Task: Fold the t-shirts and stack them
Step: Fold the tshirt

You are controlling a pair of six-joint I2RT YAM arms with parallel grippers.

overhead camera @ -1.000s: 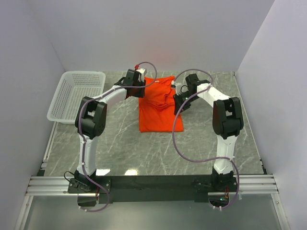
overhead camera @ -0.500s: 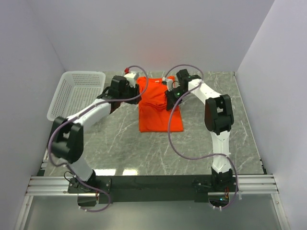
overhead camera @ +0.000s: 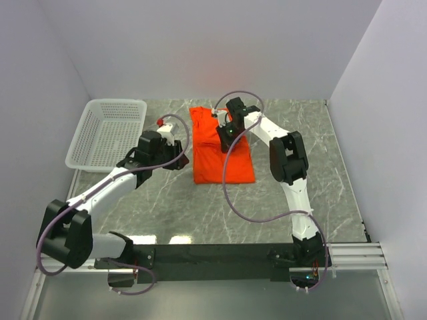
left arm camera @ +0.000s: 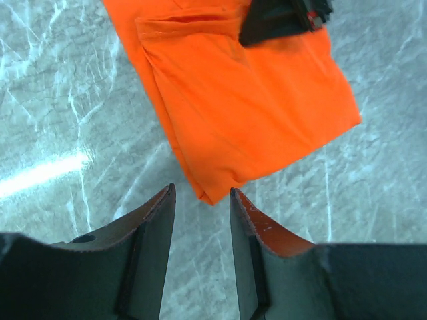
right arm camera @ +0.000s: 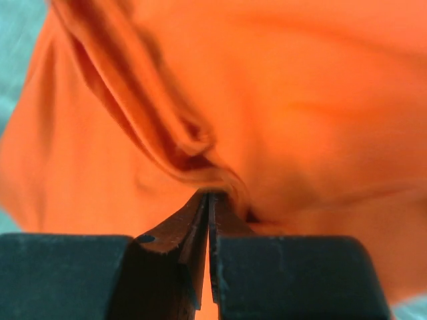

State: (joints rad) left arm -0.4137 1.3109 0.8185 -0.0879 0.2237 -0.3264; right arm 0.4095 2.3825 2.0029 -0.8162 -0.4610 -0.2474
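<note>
Two grippers are at work, and only one holds cloth. The right gripper (right arm camera: 208, 197) has its jaws pressed together on a raised fold of the bright orange-red cloth t-shirt (right arm camera: 300, 100), the pinched fabric bunching into a ridge just beyond its tips. Seen from above, this gripper (overhead camera: 223, 140) reaches over the far half of the garment. The left gripper (left arm camera: 200, 193) has its jaws parted by a narrow gap with nothing between them. It hangs over the grey marble-patterned table (overhead camera: 167, 207), just short of the near left corner of the t-shirt (left arm camera: 247, 113) and not touching it. From above, the left gripper (overhead camera: 177, 160) sits just left of the garment. The t-shirt (overhead camera: 208, 163) lies folded into a long narrow rectangle running from far to near at the middle of the table, its near part flat and smooth. A white plastic mesh basket (overhead camera: 107, 133) stands at the far left, apart from the garment.
</note>
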